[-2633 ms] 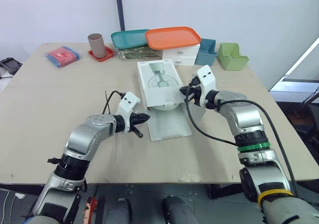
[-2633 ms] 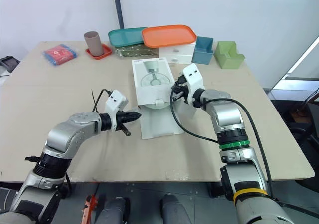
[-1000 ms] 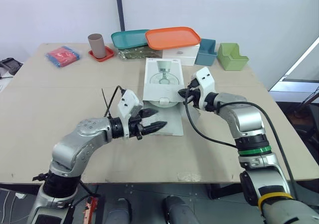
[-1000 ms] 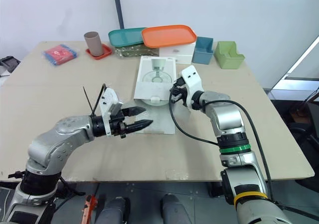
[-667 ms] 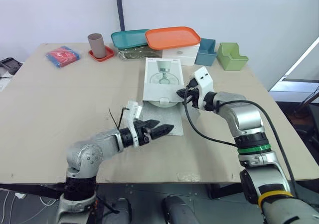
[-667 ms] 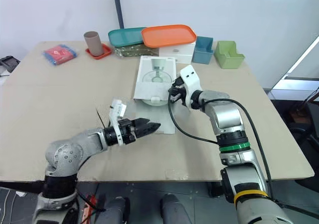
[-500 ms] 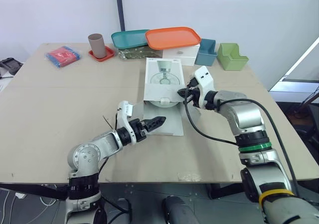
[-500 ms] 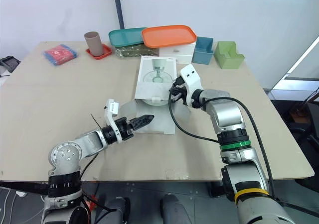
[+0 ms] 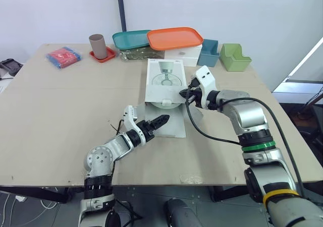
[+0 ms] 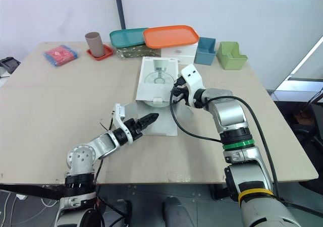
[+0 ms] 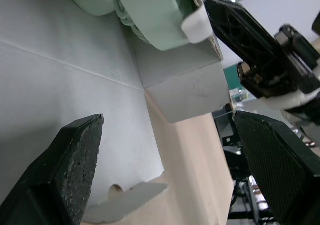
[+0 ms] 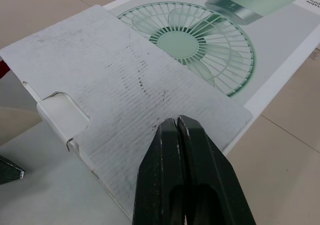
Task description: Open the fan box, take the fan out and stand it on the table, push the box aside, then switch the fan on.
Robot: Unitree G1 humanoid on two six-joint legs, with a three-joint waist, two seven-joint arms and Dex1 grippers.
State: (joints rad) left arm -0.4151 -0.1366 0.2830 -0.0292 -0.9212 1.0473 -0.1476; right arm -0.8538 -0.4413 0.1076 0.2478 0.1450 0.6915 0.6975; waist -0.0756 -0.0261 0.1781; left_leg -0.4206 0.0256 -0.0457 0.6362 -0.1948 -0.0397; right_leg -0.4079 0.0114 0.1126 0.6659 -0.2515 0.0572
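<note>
My fan box [image 9: 164, 80] lies flat on the table [image 9: 50, 101], a little right of the middle and nearer the far side than the near edge. It is a slim white carton. Its top face carries a print of a pale green fan, whose stand points to the far end. The near end is open. The long lid flap [image 9: 170, 126] lies flat on the table, stretching toward the near edge. A smaller white side flap [image 12: 125, 85] stands out at the near right corner. In the open mouth my fan [image 9: 162, 104] shows as a round, pale green edge, still inside and lying flat.
</note>
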